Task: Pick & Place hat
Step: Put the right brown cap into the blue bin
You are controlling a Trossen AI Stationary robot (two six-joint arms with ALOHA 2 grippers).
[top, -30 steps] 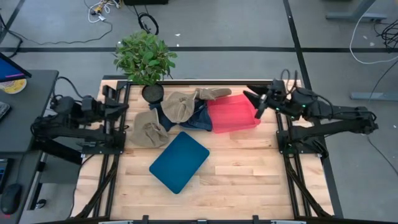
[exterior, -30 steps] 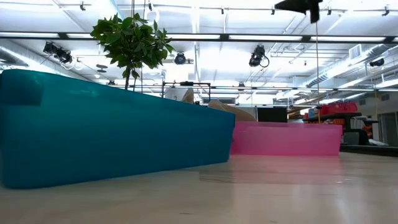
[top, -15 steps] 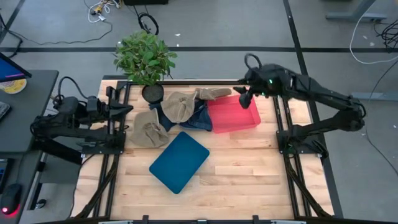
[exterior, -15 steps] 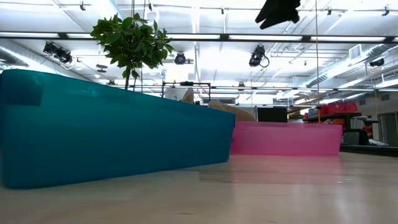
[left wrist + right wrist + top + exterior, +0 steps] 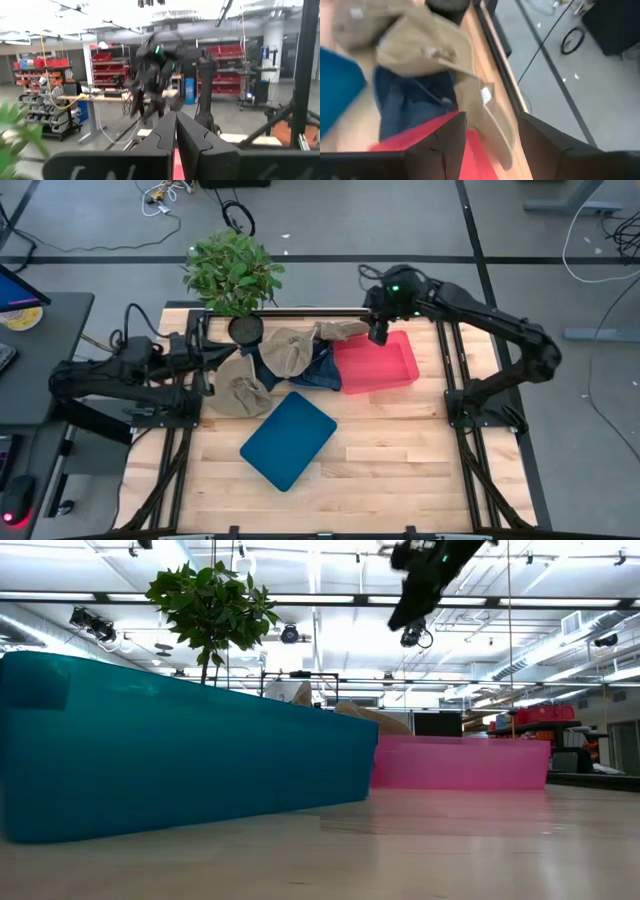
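A wooden counter (image 5: 400, 450) on a grey workshop floor carries a heap of hats along its far edge, beside a pink tray (image 5: 375, 362) and a teal bin (image 5: 288, 439). Nothing is picked yet: the tan hat (image 5: 342, 331) lies at the far edge touching the tray, and the right claw (image 5: 378, 332) hovers above it, half open and empty. The left claw (image 5: 207, 358) waits shut at the left edge, so grasp, lift and placing all seem left.

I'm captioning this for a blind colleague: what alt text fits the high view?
Seen from above, the right hand hangs open over the far edge of a pink bin, beside tan hats heaped on blue cloth. A teal bin lies nearer; the left hand waits, shut, by another hat.
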